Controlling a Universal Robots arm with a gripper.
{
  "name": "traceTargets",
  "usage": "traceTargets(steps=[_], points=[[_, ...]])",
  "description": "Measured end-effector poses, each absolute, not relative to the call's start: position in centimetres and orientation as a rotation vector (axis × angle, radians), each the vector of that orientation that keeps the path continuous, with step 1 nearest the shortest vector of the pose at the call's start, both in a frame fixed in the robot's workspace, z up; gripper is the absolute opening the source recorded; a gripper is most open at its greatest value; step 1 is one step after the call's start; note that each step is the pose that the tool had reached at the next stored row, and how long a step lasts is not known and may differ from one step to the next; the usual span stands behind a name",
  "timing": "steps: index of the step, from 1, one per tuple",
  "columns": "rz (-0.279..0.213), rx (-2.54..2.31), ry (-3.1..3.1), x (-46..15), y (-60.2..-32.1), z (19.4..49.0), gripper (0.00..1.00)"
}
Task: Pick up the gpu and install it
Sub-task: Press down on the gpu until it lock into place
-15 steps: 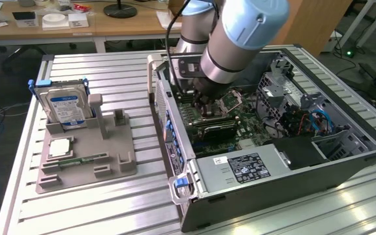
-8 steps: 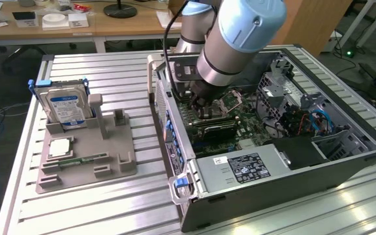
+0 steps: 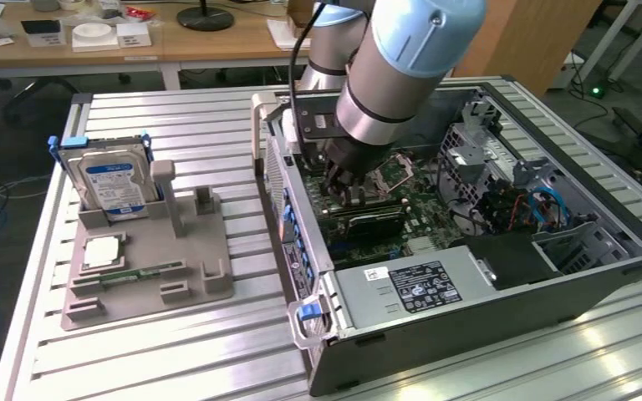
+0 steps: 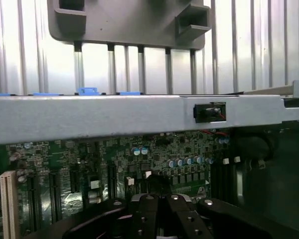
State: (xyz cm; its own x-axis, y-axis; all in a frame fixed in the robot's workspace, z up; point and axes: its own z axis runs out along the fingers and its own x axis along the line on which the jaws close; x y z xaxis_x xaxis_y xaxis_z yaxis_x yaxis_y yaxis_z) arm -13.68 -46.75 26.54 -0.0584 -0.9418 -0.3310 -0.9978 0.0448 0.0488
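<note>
The gpu (image 3: 373,220) is a black card standing on edge on the green motherboard (image 3: 427,219) inside the open computer case (image 3: 588,280). My gripper (image 3: 349,197) reaches down into the case from the blue and silver arm, with its tips right at the card's top edge. In the wrist view my gripper (image 4: 159,200) is shut, its fingertips (image 4: 145,200) pressed together above the motherboard (image 4: 79,164), and nothing shows between them. Whether the tips touch the card I cannot tell.
A grey parts holder (image 3: 143,267) on the slatted table (image 3: 165,359) carries a blue-labelled hard drive (image 3: 111,185), a chip and a green RAM stick (image 3: 131,274). The case's side rail (image 4: 89,117) crosses the wrist view. A power supply (image 3: 410,288) and cables (image 3: 538,209) crowd the case.
</note>
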Motion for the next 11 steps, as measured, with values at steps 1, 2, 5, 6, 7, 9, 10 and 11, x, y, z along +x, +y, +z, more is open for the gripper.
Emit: traceTargets(steps=[1, 2, 5, 6, 7, 9, 10, 11], points=[[0.393, -1.999, 2.108, -13.7, -46.8, 26.6, 0.11], [0.393, -1.999, 2.108, -13.7, -46.8, 26.7, 0.11], [0.389, -2.001, 2.111, -13.7, -46.8, 27.6, 0.11], [0.386, -2.003, 2.113, -13.7, -46.8, 27.9, 0.11], [0.374, -2.009, 2.12, -13.7, -46.7, 28.0, 0.11], [0.339, -2.029, 2.141, -13.7, -46.7, 28.0, 0.11], [0.321, -2.038, 2.152, -13.7, -46.7, 28.0, 0.11], [0.302, -2.048, 2.163, -13.7, -46.7, 28.0, 0.11]])
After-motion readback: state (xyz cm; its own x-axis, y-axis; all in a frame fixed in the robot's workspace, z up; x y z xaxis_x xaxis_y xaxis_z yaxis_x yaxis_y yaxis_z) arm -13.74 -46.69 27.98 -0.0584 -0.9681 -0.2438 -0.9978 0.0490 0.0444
